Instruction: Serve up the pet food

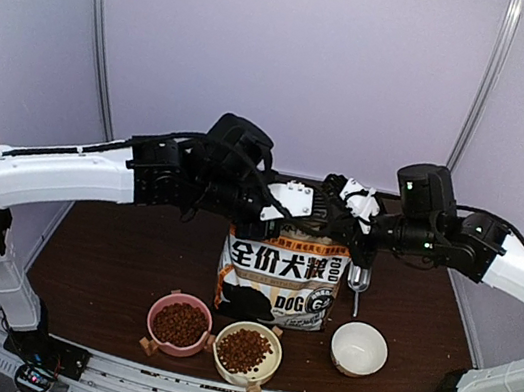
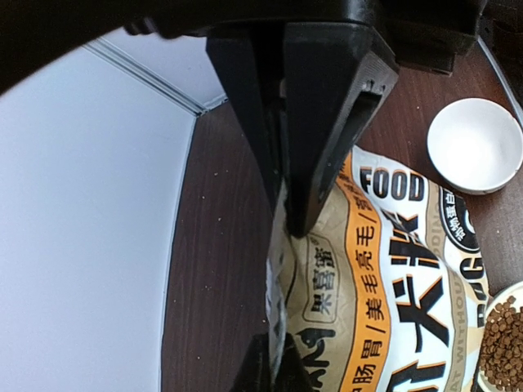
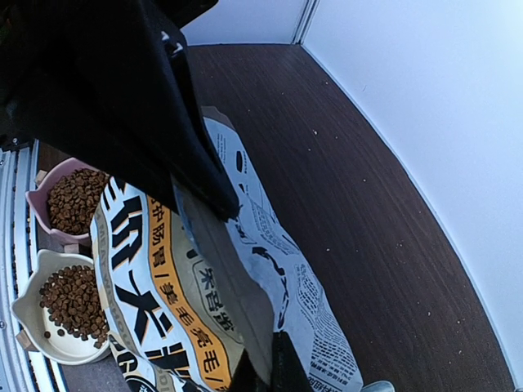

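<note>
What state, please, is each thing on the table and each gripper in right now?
bag: upright, top edge pinched at both ends.
left gripper: jaws shut on bag.
right gripper: jaws shut on bag.
pink bowl: filled with pet food.
cream bowl: filled with pet food.
white bowl: empty.

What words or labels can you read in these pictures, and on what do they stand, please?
"全价犬粮": large black characters on the front of the bag.
"FOOD": beside them, on the same bag.
"DOG": lower on the bag front.
Characters on the orange band and the fine print: too small to read reliably.
</note>
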